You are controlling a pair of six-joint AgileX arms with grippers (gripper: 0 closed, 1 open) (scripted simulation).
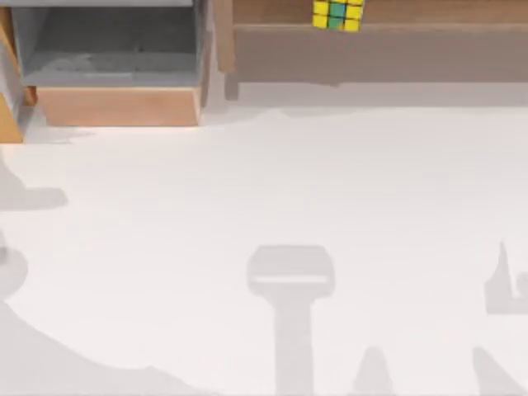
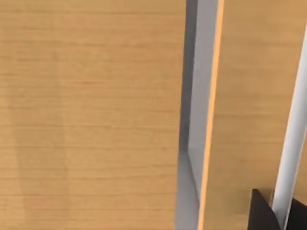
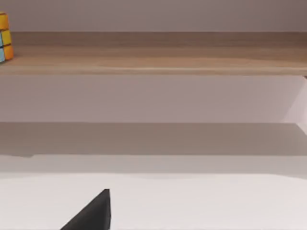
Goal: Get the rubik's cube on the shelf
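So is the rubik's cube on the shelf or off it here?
On it: the rubik's cube rests on the shelf plank, with no tool touching it.

Table [image 1: 272,198]: white, bare across its middle.
Shelf [image 1: 429,10]: stood at the table's 1 o'clock edge.
Rubik's cube [image 1: 337,14]: sat on the shelf.
Grey compartment [image 1: 115,45]: at 11 o'clock.
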